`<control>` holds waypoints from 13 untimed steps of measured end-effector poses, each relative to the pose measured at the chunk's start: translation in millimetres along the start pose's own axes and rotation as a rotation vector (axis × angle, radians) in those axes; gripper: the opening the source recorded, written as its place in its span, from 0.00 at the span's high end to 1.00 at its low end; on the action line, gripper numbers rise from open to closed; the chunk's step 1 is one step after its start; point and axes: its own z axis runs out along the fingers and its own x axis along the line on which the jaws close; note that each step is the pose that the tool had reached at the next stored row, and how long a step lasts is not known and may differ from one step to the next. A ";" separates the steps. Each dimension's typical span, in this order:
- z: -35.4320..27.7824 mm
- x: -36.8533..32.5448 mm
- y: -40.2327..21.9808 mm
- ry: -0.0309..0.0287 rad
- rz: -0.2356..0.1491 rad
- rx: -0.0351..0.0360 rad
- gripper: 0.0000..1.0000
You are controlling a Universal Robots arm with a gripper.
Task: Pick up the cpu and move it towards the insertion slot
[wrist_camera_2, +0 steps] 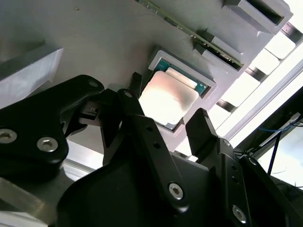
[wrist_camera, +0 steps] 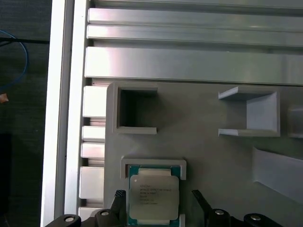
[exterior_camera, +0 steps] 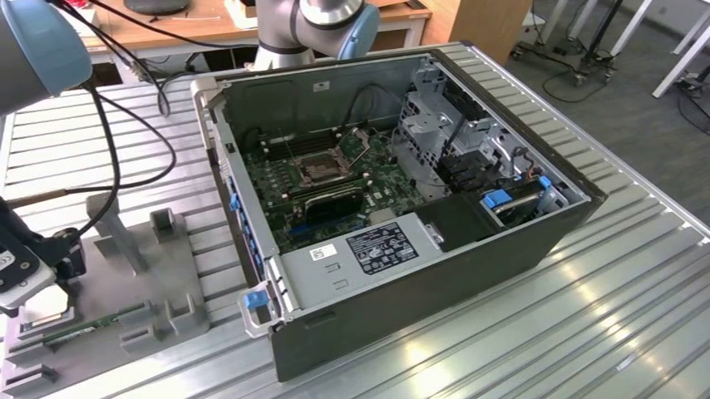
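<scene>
The black gripper hangs over a grey fixture plate, its jaws apart. One of the fingers is on each side of the cpu, with a gap visible between each fingertip and the chip. The cpu lies flat in a shallow square pocket of the plate, its pale silvery top facing up and a thin green rim showing along its edges. In the first wrist view the two fingertips flank the same pocket without closing on the chip.

Just beyond the pocket, a long narrow green memory stick sits on edge in a slim holder. The plate also has an open square box and a U-shaped bracket, both standing up from its surface. The plate rests on a slatted aluminium table.

In the exterior view, the plate is at the lower left and the arm's wrist is above it. Close beside it, towards the middle, an open computer case lies on its side on the table. Its green motherboard faces up. The insertion slot, a square socket with a silver frame and a dark centre, sits on the board. A silver power supply box is at the case's near end. The arm's base stands behind the case.
</scene>
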 end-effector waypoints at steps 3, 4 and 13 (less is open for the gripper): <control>2.9 0.0 -0.1 0.0000 0.000 0.0000 0.35; 3.7 0.0 -0.1 0.0000 0.000 0.0000 0.35; 5.9 0.3 -0.1 0.0001 0.002 0.0001 0.35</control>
